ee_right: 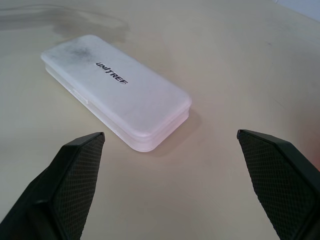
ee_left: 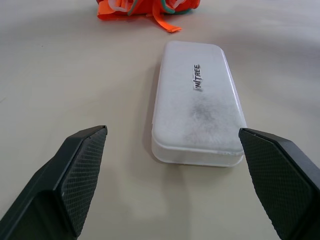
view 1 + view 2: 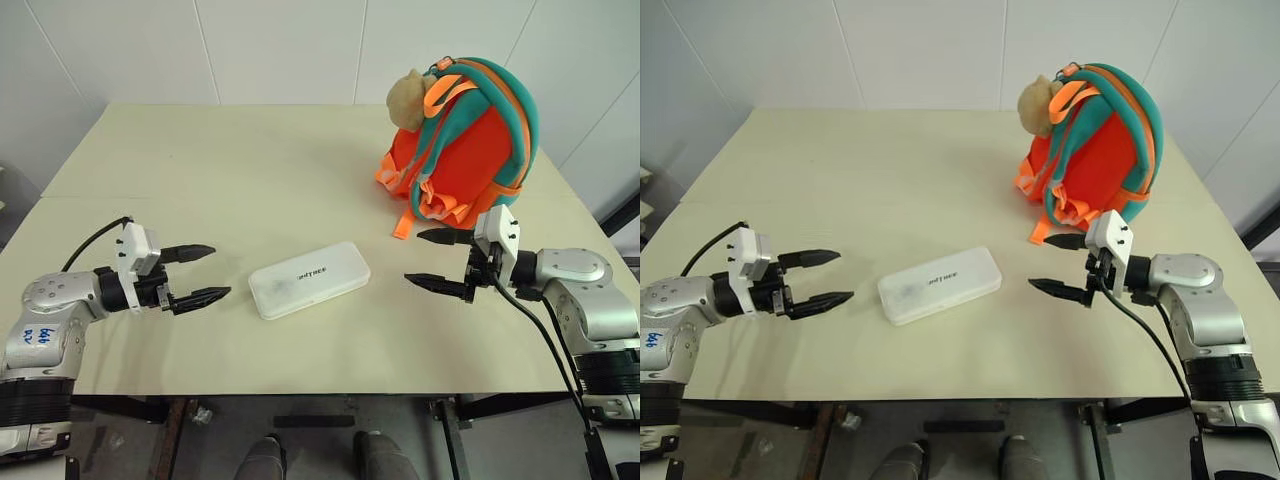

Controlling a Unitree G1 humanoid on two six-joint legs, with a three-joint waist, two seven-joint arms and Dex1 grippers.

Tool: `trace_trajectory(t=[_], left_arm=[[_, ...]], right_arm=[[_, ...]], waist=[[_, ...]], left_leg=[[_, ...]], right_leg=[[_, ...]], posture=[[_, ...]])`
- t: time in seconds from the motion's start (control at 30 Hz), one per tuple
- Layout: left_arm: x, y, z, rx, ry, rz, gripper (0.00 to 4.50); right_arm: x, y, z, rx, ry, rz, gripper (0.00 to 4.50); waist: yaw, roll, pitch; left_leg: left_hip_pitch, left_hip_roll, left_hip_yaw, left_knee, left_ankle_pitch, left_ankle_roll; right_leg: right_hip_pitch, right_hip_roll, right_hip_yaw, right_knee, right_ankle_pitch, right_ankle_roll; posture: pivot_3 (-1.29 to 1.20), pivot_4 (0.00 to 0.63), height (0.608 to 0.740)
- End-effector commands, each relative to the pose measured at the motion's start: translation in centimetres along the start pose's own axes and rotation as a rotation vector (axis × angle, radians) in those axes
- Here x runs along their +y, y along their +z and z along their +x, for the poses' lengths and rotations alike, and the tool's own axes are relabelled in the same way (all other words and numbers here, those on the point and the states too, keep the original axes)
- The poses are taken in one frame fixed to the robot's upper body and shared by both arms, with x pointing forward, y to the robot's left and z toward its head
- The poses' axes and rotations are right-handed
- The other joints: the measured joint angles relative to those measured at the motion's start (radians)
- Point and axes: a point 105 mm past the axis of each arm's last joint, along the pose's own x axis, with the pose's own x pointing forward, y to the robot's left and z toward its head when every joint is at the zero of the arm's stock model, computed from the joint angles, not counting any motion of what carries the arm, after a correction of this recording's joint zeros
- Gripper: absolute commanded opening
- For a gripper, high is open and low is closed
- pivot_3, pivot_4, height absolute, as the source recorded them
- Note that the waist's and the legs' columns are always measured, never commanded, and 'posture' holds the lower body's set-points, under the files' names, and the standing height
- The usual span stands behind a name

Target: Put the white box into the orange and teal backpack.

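Observation:
The white box (image 3: 309, 279) lies flat on the cream table (image 3: 220, 180), between my two arms, with small dark lettering on its lid (image 2: 197, 78). To its left my left gripper (image 3: 201, 274) stands open, fingers pointing at the box, a short gap away. On the other side my right gripper (image 3: 433, 261) is also open and points at the box's far end, apart from it. The orange and teal backpack (image 3: 468, 135) stands upright at the back right, straps facing me, with a beige plush toy (image 3: 408, 98) near its top. Its lower straps (image 2: 150, 7) appear beyond the box in the left wrist view.
Orange webbing loops (image 3: 405, 222) trail from the backpack onto the table just behind my right gripper. A white wall (image 3: 300, 50) rises behind the table's far edge. Bare tabletop stretches across the left and middle.

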Motion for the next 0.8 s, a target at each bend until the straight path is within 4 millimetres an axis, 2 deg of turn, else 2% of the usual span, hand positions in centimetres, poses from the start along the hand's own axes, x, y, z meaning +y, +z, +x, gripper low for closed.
trace_trajectory(t=[0.03,0.23,0.3,0.43,0.6,0.7,0.8], left_arm=[[0.0,0.9,-0.3,-0.008,0.007,0.048,4.5],[-0.4,0.3,-0.3,-0.01,0.042,0.042,4.5],[-0.4,-0.1,-0.6,0.006,0.053,0.046,4.5],[-0.3,-1.0,-1.3,0.03,0.105,0.048,3.61],[-1.2,-2.7,-1.7,0.071,0.134,0.025,2.05],[-1.9,-3.2,-0.9,0.067,0.12,0.006,1.1],[-1.9,-3.3,0.1,0.047,0.12,-0.006,1.09]], right_arm=[[-0.4,1.0,0.6,-0.039,-0.005,-0.049,4.48],[-0.3,0.1,2.0,-0.043,0.008,-0.031,4.48],[-0.5,-0.2,2.8,-0.045,0.015,-0.029,4.1],[-0.9,-1.8,4.0,-0.011,0.026,-0.023,2.87],[-1.6,-3.2,5.5,0.017,0.031,-0.028,1.14],[-2.3,-3.8,6.2,0.032,0.021,-0.022,0.07],[-2.7,-4.2,6.9,0.065,0.009,-0.033,0.03]], waist=[[-0.003,0.0,0.0],[-0.001,0.0,0.0],[-0.003,0.0,0.0],[-0.005,0.0,0.0],[-0.007,0.0,0.0],[-0.007,0.0,0.0],[-0.004,0.0,0.0]], left_leg=[[0.0,0.0,0.0,0.0,0.0,0.0],[0.0,0.0,0.0,0.0,0.0,0.0],[0.0,0.0,0.0,0.0,0.0,0.0],[0.001,0.0,0.0,0.001,0.0,0.0],[0.001,0.0,0.0,0.0,0.0,0.0],[0.001,0.0,0.0,0.0,0.0,0.0],[0.001,0.0,0.0,0.001,0.0,-0.001]], right_leg=[[0.0,0.0,0.0,0.0,0.0,0.0],[0.0,0.0,0.0,0.001,0.0,0.0],[0.0,0.0,0.0,0.001,0.0,0.0],[-0.001,0.0,0.0,0.003,0.0,0.0],[-0.001,0.0,0.0,0.003,0.0,0.0],[-0.001,0.0,0.0,0.003,0.0,0.0],[-0.001,0.0,0.0,0.004,0.0,0.0]], posture=[[0.0,0.15,0.74],[0.0,0.15,0.74],[0.0,0.15,0.74],[0.0,0.15,0.74],[0.0,0.15,0.74],[0.0,0.15,0.74],[0.0,0.15,0.74]])
